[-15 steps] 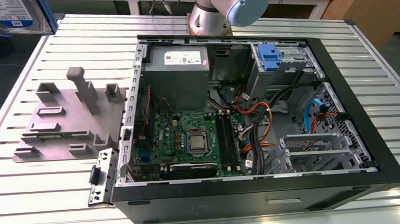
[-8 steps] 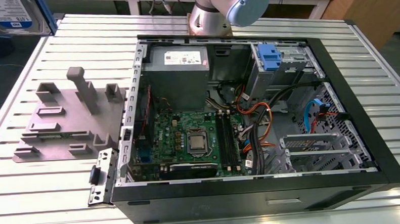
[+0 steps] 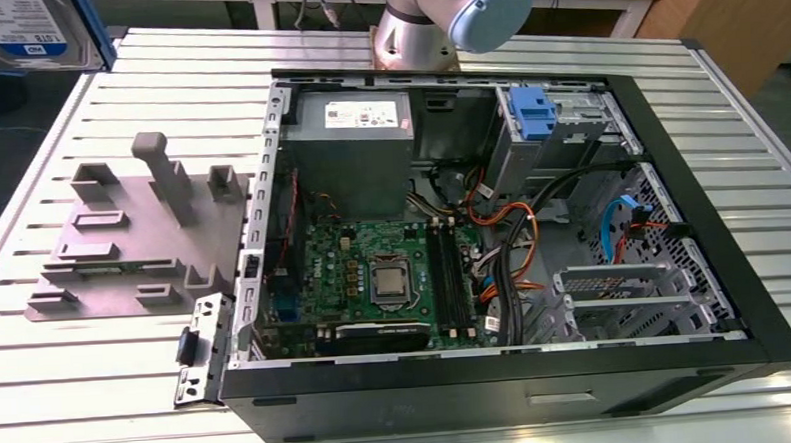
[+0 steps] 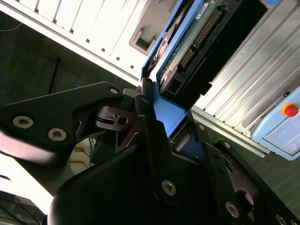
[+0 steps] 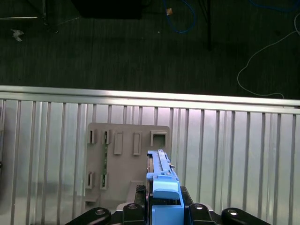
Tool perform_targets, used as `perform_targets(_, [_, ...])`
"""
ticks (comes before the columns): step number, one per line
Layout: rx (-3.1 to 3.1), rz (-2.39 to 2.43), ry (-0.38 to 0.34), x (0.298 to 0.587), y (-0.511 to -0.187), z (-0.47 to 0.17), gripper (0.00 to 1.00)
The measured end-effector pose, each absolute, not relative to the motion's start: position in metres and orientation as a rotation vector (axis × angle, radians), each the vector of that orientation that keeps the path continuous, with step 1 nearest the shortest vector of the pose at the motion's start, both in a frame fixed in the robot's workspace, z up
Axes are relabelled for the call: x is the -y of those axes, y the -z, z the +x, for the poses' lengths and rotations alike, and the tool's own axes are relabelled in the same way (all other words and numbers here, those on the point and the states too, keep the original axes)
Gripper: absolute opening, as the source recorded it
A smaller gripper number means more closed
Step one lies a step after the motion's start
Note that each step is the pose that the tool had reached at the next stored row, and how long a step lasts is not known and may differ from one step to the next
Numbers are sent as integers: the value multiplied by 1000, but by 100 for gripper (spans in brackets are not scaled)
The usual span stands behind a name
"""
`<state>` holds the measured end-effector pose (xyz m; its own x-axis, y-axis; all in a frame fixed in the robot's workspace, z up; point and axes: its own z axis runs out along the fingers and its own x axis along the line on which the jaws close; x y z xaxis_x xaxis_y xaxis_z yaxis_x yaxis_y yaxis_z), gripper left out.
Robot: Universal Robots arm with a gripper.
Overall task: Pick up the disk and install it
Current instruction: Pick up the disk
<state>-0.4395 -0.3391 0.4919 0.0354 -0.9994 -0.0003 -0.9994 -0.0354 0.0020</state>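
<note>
The disk [image 3: 27,35], silver with a white-and-blue label and a blue rail, hangs in the air at the exterior view's far left corner, above the table edge. In the first wrist view I see the disk [image 5: 161,171] edge-on with its blue rail toward the camera, and my gripper [image 5: 165,208] is shut on it. The second wrist view shows the disk's green circuit-board underside [image 4: 187,42] and the gripper [image 4: 164,117] clamped on its blue rail end. The grey fixture plate [image 5: 126,154] lies below the disk.
An open black computer case [image 3: 715,198] lies on the slatted metal table [image 3: 83,395], with a motherboard, a grey power-supply box [image 3: 352,133] and a blue caddy clip [image 3: 531,110] in the drive bay. A grey fixture [image 3: 129,233] stands at the case's left. The arm's base [image 3: 427,25] is behind.
</note>
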Motion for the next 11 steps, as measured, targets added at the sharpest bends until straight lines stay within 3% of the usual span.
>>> perform_targets(11, [2181,2259,3,339,-492,-437,36])
